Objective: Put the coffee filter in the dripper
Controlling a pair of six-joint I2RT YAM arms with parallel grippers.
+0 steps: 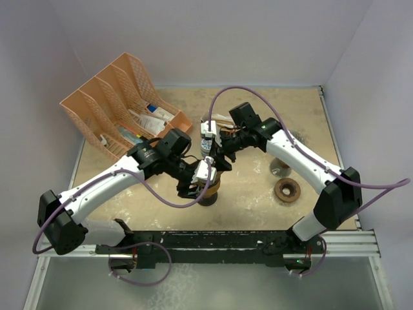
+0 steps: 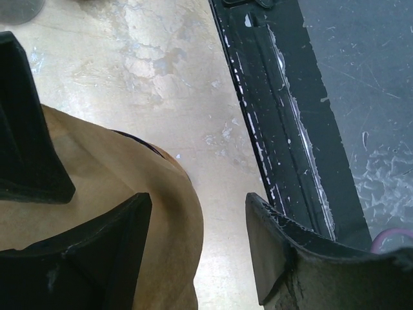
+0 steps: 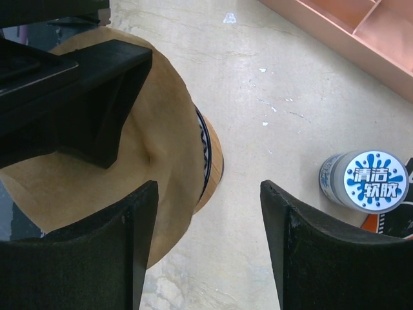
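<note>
So, far left: peach plastic organizer (image 1: pixel 116 106), grid-walled with slanted dividers, holding tubes and packets. The left gripper (image 1: pixel 191 188) sits at table centre over the dripper. In the left wrist view its matte black fingers (image 2: pixel 97 258) are spread wide and released. One finger lies over the paper and the other is out over bare table, next to the black metal rail (image 2: pixel 284 129).

The coffee filter (image 3: pixel 161 142) is brown unbleached paper with a soft, creased, rounded edge. It sits in the dripper (image 3: pixel 208 152), whose curved rim shows a blue pattern on white where it peeks out past the paper. The filter edge flops over that rim on one side. The table (image 1: pixel 258 116) is beige and mottled like stone, with white scuffs.

The right gripper (image 3: pixel 208 194) comes in from the far side, close to the left one. Its jaws are also parted and grip nothing, with one black finger (image 3: pixel 77 258) over the filter edge and the other over the table.

Further back, a small round bottle (image 3: pixel 368 181) has a blue-and-white printed cap and stands apart from the dripper. A brown ring (image 1: pixel 287 190) lies flat, well to the right.
</note>
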